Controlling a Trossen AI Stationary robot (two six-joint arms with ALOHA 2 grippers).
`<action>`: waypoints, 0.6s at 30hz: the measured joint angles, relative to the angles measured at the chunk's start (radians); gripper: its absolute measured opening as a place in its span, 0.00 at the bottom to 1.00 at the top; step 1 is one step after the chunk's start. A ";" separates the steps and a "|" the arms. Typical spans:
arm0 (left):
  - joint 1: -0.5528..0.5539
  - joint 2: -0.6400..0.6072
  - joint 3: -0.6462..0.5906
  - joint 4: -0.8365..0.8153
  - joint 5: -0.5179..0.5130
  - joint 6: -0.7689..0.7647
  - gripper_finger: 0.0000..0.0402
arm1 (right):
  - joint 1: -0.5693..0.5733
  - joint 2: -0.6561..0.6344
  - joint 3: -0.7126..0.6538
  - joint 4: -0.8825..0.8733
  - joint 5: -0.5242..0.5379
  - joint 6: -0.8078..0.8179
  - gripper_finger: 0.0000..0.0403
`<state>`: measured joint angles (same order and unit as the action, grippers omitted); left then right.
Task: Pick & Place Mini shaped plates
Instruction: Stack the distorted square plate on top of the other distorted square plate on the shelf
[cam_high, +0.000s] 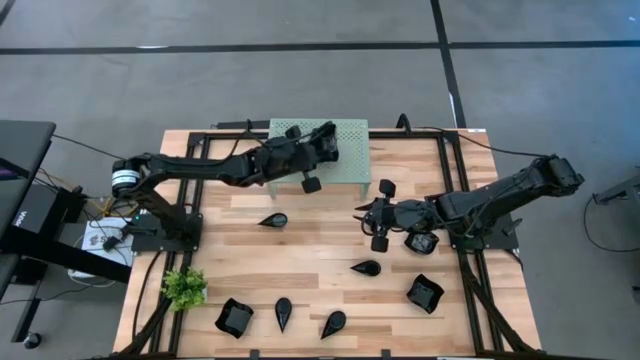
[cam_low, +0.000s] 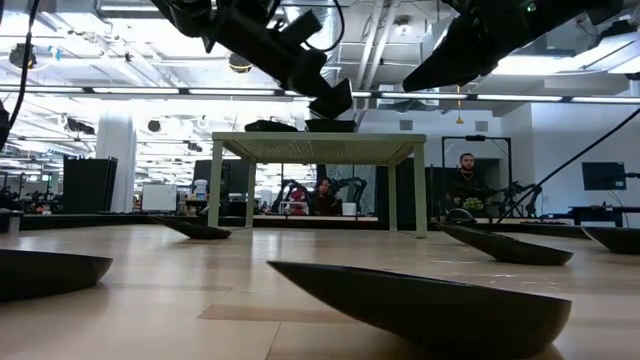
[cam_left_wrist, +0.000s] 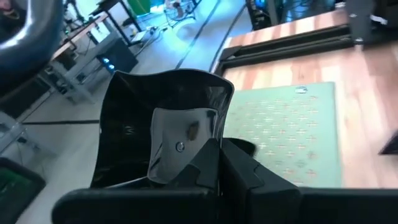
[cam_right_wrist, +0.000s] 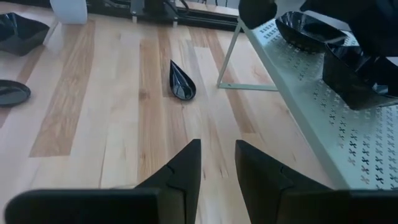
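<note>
Seven plates on table; left hand holds another.

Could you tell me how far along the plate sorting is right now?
One round plate already sits on the green rack. The left gripper is shut on a wavy square plate above the rack. The right gripper hangs empty over the table, where several plates, like the teardrop plate, remain.

A black plate lies at the desk's near edge, others rest to both sides. The mint rack stands mid-desk with dishes on top. A dark arm reaches above it. People sit beyond.
</note>
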<state>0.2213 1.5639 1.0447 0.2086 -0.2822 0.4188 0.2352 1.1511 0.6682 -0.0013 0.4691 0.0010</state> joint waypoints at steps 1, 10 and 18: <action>-0.004 0.000 0.000 0.001 0.001 0.007 0.02 | 0.000 0.000 0.000 -0.005 0.000 0.000 0.23; -0.010 0.000 0.000 -0.030 -0.036 0.015 0.06 | 0.000 0.000 0.000 -0.052 0.000 0.035 0.23; -0.029 -0.002 -0.001 -0.055 -0.058 0.014 0.23 | 0.000 0.000 0.000 -0.051 0.000 0.035 0.23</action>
<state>0.1918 1.5619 1.0434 0.1537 -0.3402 0.4329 0.2352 1.1515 0.6685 -0.0525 0.4686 0.0360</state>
